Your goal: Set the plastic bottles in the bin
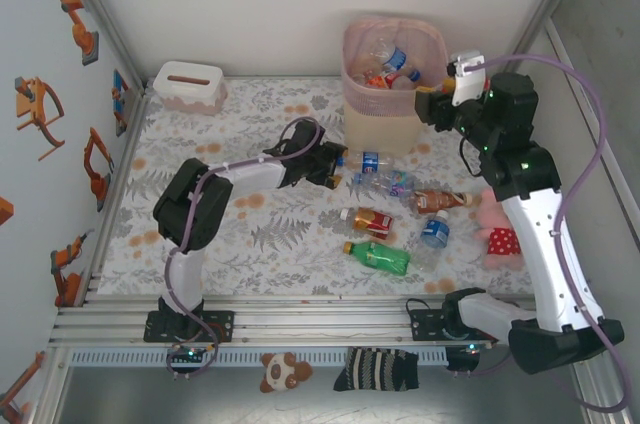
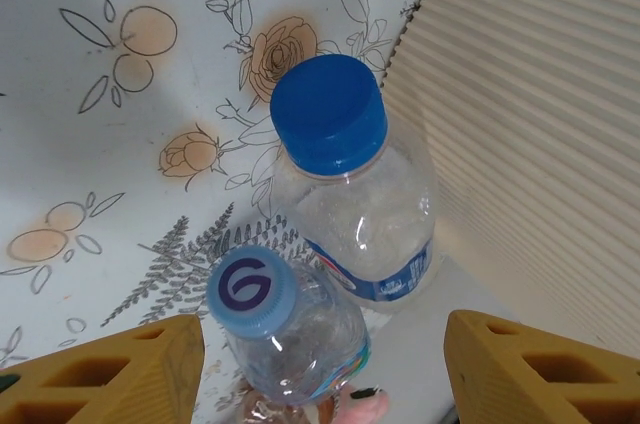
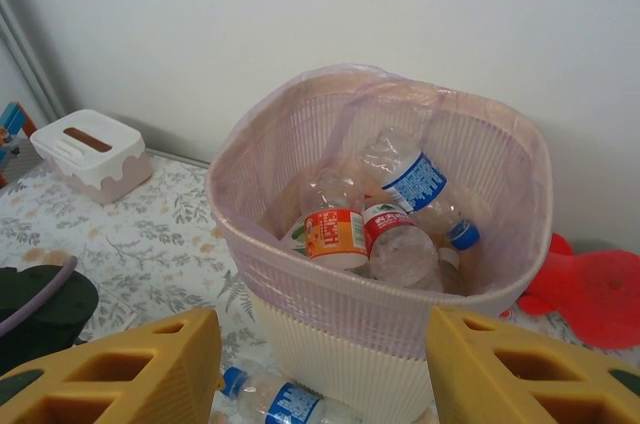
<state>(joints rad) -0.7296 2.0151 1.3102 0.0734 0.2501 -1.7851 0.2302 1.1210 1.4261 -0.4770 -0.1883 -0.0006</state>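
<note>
My left gripper (image 1: 335, 166) is down low on the floral tablecloth (image 1: 250, 244), just beside the foot of the bin (image 1: 382, 129), because the 2 nearest plastic bottles lie there. In the left wrist view the pale-blue-capped bottle (image 2: 285, 329) lies between my yellow fingers (image 2: 130, 374), its cap toward the camera. The dark-blue-capped bottle (image 2: 350, 194) lies just beyond it, close by the bin's ribbed wall. My left jaws stand apart with a gap on each side of the nearer bottle, so nothing is gripped. I judge this to be a line-up on that bottle, and the bin wall leaves little room on that side. The left arm reaches forward and rightward from its base, elbow folded, wrist dropped to table level.

My right gripper (image 1: 425, 106) hangs high beside the bin's right rim, the arm standing tall with its wrist turned left, so its camera looks down into the mouth. Its jaws are apart and empty.

At least 4 bottles already lie inside on the clear liner, among them an orange-labelled bottle (image 3: 335, 234). From above I count 6 more on the table between the bin and my bases, the green bottle (image 1: 380, 257) nearest me.
</note>
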